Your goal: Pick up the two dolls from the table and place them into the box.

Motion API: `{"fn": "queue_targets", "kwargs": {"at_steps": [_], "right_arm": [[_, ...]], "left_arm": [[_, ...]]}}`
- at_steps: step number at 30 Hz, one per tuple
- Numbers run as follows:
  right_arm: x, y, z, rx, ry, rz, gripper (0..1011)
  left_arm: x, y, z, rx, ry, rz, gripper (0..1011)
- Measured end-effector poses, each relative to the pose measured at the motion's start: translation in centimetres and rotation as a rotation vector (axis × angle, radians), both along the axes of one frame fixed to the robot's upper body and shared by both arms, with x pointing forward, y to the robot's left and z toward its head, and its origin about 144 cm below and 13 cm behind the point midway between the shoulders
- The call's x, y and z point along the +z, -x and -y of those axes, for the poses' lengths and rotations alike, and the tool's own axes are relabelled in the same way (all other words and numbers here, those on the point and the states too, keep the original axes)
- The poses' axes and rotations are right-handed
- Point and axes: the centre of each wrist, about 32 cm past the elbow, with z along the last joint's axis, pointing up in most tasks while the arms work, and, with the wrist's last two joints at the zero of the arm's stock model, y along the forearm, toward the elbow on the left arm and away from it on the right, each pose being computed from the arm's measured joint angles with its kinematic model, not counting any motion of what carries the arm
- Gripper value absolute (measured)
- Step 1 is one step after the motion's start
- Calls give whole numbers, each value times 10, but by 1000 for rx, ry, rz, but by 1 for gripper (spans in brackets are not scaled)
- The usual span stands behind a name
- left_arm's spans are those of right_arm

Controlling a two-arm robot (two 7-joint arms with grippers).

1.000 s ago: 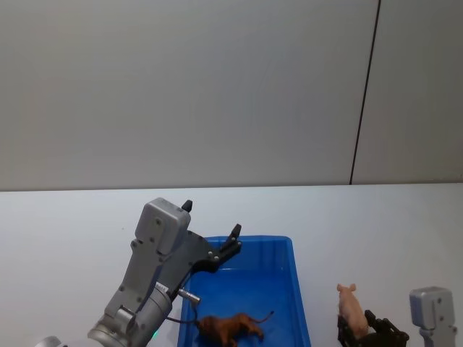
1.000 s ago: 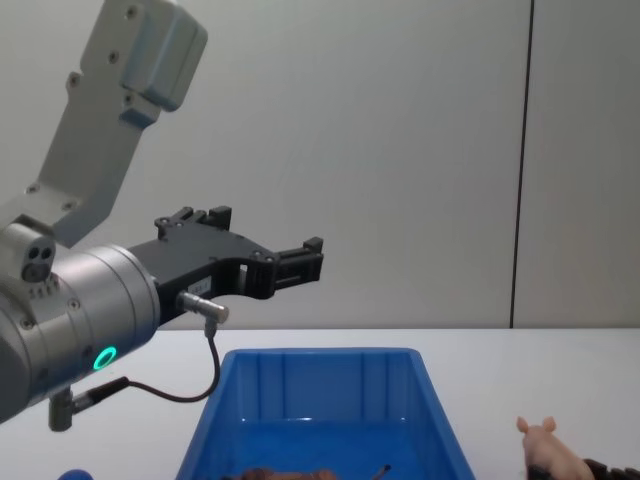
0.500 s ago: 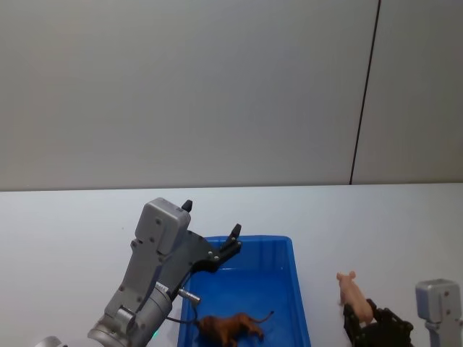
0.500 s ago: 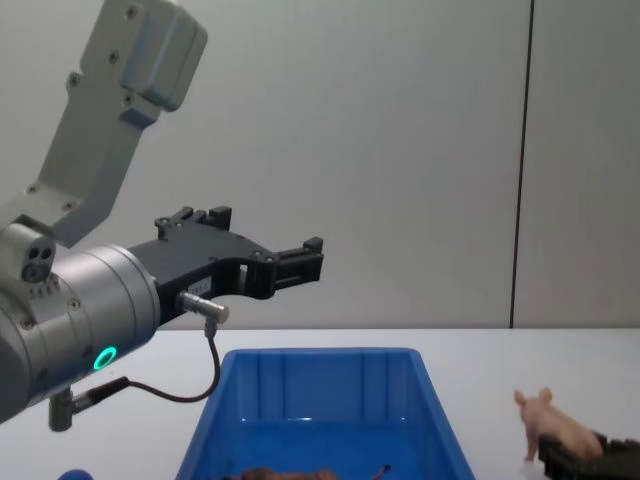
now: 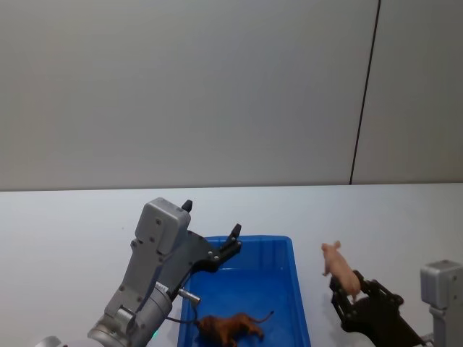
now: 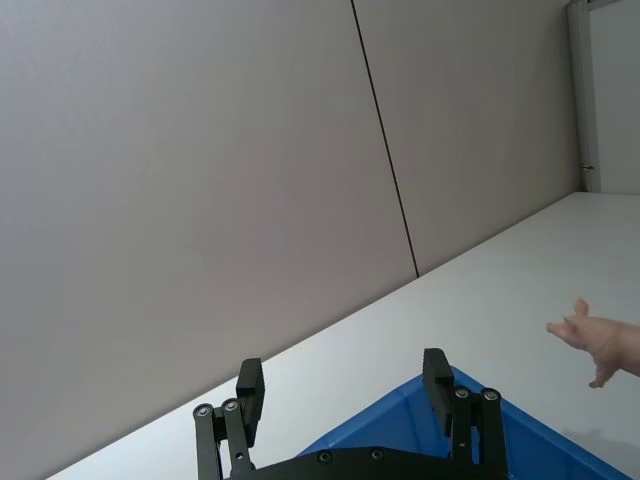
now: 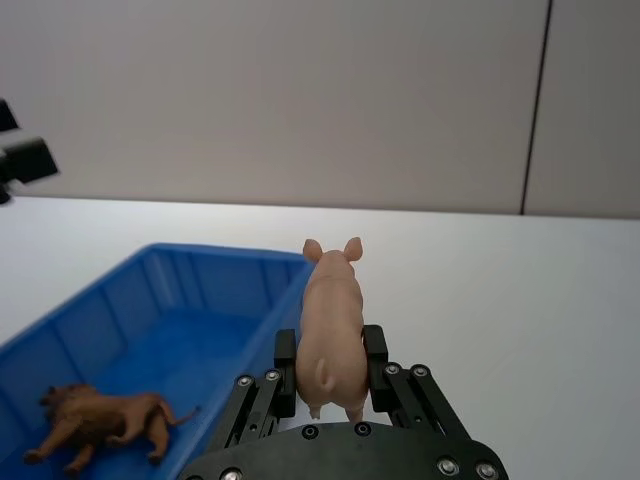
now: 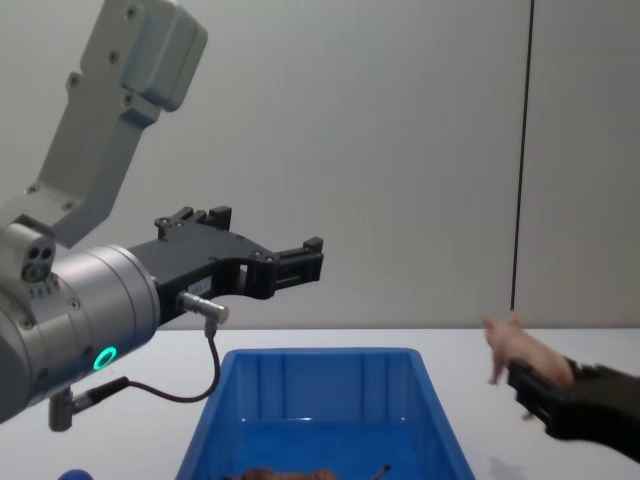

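Observation:
The pale pink pig doll (image 5: 338, 267) (image 7: 331, 325) (image 8: 520, 348) hangs in the air just right of the blue box (image 5: 286, 249) (image 7: 240, 275) (image 8: 300, 360), held by its rump in my right gripper (image 5: 349, 289) (image 7: 330, 355) (image 8: 535, 385), which is shut on it. A reddish-brown doll (image 5: 230, 327) (image 7: 100, 420) lies on its side on the box floor, near the front. My left gripper (image 5: 210, 228) (image 6: 340, 385) (image 8: 265, 245) hovers open above the box's far left part, with nothing between its fingers. From the left wrist view the pig (image 6: 600, 340) shows farther off.
A white table (image 5: 72, 224) carries the box, with bare surface to the left, right and behind. A small blue object (image 8: 70, 474) sits at the front left beside the box. A grey wall rises behind the table.
My right gripper has lifted the pig off the table and carried it up and leftward toward the box. The left arm and the brown doll have stayed still.

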Motion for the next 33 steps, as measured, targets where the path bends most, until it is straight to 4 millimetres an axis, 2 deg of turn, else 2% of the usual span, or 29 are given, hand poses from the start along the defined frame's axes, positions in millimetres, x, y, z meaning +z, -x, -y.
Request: {"fn": "queue_targets", "kwargs": {"at_steps": [14, 19, 21, 22, 23, 24, 29, 30, 33], "right_arm": [[8, -22, -15, 182, -65, 62, 379], [9, -37, -24, 243, -81, 63, 382], [10, -43, -28, 262, -86, 59, 460], [10, -44, -29, 266, -86, 58, 460], [10, -47, -31, 271, -88, 56, 521], [10, -51, -33, 278, -90, 53, 521], [11, -61, -38, 286, -90, 41, 728], [12, -63, -39, 287, -89, 39, 728], [13, -67, -41, 280, -85, 34, 842]], "left_arm": [[0, 0, 0, 0, 0, 0, 1001], [0, 0, 0, 0, 0, 0, 1001], [0, 0, 0, 0, 0, 0, 1001], [0, 0, 0, 0, 0, 0, 1001], [0, 0, 0, 0, 0, 0, 1001], [0, 0, 0, 0, 0, 0, 1002], [0, 0, 0, 0, 0, 0, 1001], [0, 0, 0, 0, 0, 0, 1002], [0, 0, 0, 0, 0, 0, 1001]]}}
